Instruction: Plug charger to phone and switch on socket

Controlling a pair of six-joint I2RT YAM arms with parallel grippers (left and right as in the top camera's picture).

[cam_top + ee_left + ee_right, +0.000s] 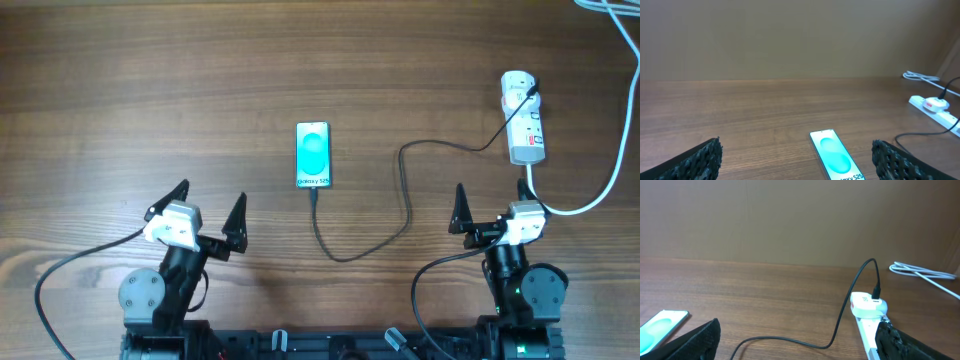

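Note:
The phone (313,155) lies flat mid-table with its cyan screen lit; it also shows in the left wrist view (834,154) and the right wrist view (659,326). The charger's thin black cable (404,190) runs from the phone's near short edge, loops round, and ends at a white adapter on the socket (523,128). The cable tip touches the phone's edge. My left gripper (207,208) is open and empty, near-left of the phone. My right gripper (492,212) is open and empty, just short of the socket (869,336).
The socket's thick white lead (610,180) curves along the right edge to the far right corner and shows in the right wrist view (920,271). The cable loop (840,322) lies on the wood between my two grippers.

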